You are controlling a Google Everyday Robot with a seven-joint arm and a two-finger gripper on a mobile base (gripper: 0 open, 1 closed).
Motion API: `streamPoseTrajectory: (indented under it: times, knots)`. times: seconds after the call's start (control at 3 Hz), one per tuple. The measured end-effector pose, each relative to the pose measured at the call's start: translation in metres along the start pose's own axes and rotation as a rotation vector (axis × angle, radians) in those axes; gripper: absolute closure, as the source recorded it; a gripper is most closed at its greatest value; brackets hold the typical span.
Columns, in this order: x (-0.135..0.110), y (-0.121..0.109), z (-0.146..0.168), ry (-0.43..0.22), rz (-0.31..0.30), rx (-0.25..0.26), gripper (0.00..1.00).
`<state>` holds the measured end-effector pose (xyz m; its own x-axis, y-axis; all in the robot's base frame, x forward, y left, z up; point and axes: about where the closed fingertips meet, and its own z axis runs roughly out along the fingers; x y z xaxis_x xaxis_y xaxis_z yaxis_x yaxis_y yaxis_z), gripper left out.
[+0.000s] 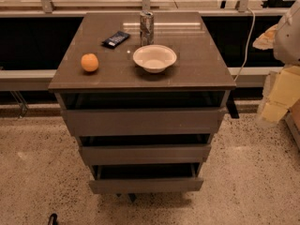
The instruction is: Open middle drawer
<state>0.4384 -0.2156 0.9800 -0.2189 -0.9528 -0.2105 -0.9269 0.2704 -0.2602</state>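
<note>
The middle drawer (145, 154) looks rigid, smooth and handleless, so hook over its top lip, while the hand (53, 218), a pale shape at the right edge, is off the drawer and hides its grip: cannot tell.

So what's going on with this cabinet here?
A robot is meant to open the middle drawer of the cabinet, but nothing is touching it now. Its gripper is in view, a pale shape at the right edge, but whether it is open or closed cannot be told. On top sit an orange, a white bowl, a can and a dark packet.
</note>
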Motion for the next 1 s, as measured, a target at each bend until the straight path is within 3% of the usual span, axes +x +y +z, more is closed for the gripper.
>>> streamPoseTrajectory:
  times: [0.33, 0.67, 1.0]
  knots:
    - [0.0, 0.0, 0.0, 0.0, 0.0, 0.0, 0.0]
    - [-0.008, 0.0, 0.011, -0.004, -0.032, 0.032, 0.0]
    - [-0.029, 0.01, 0.043, 0.03, -0.12, 0.116, 0.0]
